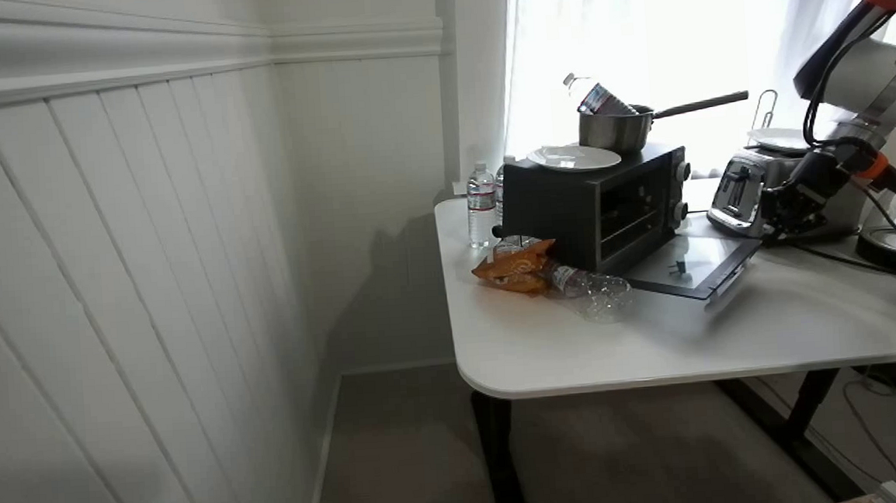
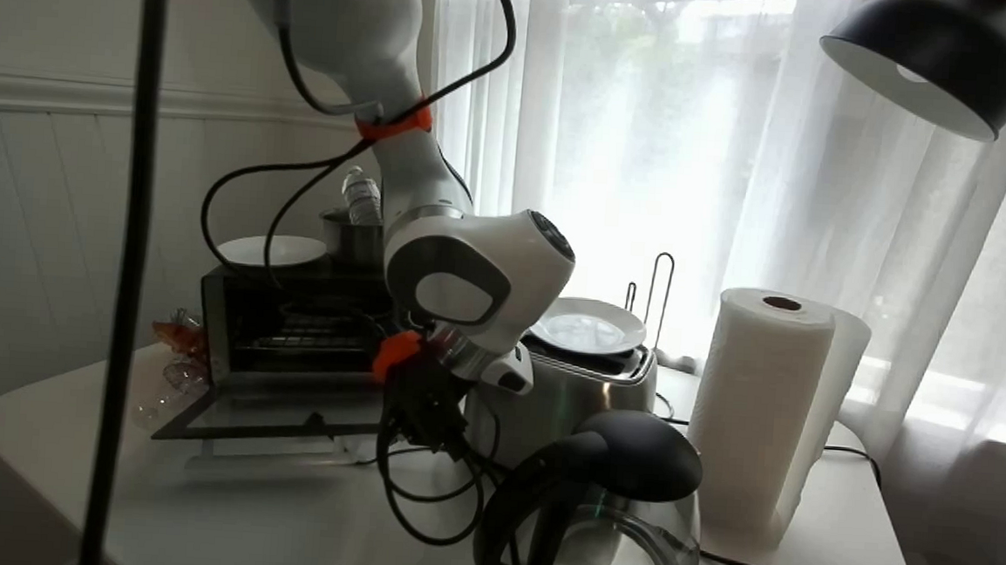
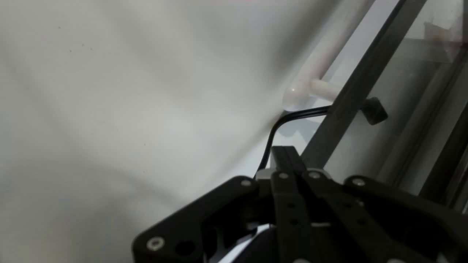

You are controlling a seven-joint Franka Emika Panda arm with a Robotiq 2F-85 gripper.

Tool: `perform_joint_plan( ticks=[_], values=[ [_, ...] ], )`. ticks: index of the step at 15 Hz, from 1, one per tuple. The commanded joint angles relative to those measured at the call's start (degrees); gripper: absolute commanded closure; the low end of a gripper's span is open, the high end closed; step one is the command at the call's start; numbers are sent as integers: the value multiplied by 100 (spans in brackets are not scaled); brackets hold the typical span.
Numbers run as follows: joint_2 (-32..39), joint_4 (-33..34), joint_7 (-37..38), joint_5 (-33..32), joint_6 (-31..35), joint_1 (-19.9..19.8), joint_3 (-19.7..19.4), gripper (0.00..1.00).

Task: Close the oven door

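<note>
The toaster oven [image 1: 554,206] is black and boxy; it also shows in an exterior view [image 2: 216,326]. Its glass-fronted oven door [image 1: 690,260] hangs open, folded down nearly flat just above the table; it also shows in an exterior view [image 2: 285,418]. In the wrist view the door's dark frame [image 3: 360,84] runs diagonally, with a pale bar handle [image 3: 321,58] beneath its outer edge. My gripper [image 3: 287,148] is shut with its fingertips together and nothing between them. The fingertips appear beside the door's outer edge near one corner; I cannot tell whether they touch it.
A silver toaster [image 1: 740,187] with a plate stands beside the oven. A glass kettle [image 2: 618,543] and paper towels [image 2: 757,412] stand farther along. A pot [image 1: 612,129] and plate [image 1: 574,158] sit on the oven. Bottles and an orange bag [image 1: 515,271] lie beside it. A black cord [image 3: 272,135] passes under the door.
</note>
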Motion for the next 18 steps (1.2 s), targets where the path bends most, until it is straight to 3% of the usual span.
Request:
perform_joint_plan(
  ticks=[1, 10, 18],
  values=[
    [-7, 182, -295, 420, -433, -213, 96, 98],
    [-456, 293, -898, 1294, -1541, -283, -113, 98],
    [-348, 526, -1341, 2032, -1836, -127, -170, 99]
  ],
)
